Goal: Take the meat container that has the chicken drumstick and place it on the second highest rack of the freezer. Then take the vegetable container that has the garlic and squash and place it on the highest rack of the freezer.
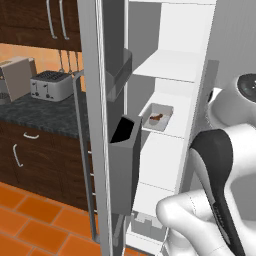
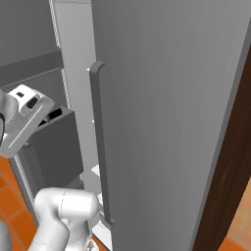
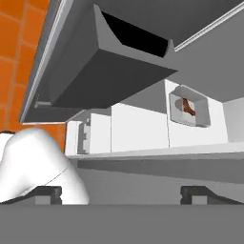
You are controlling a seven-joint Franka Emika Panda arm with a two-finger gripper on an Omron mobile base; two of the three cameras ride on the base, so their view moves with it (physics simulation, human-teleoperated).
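The fingers [image 3: 45,192] are standing wide apart, gripping nothing, while the meat container [image 1: 158,117] with the chicken drumstick [image 1: 156,118] is sitting on a freezer [image 1: 172,75] rack at three o'clock; vegetable container outstanding.

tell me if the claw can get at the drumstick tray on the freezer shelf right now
Probably yes. The claw is open and empty, and in the hand view the tray with the drumstick sits in plain sight on its white shelf. The open door's grey bin hangs off to one side.
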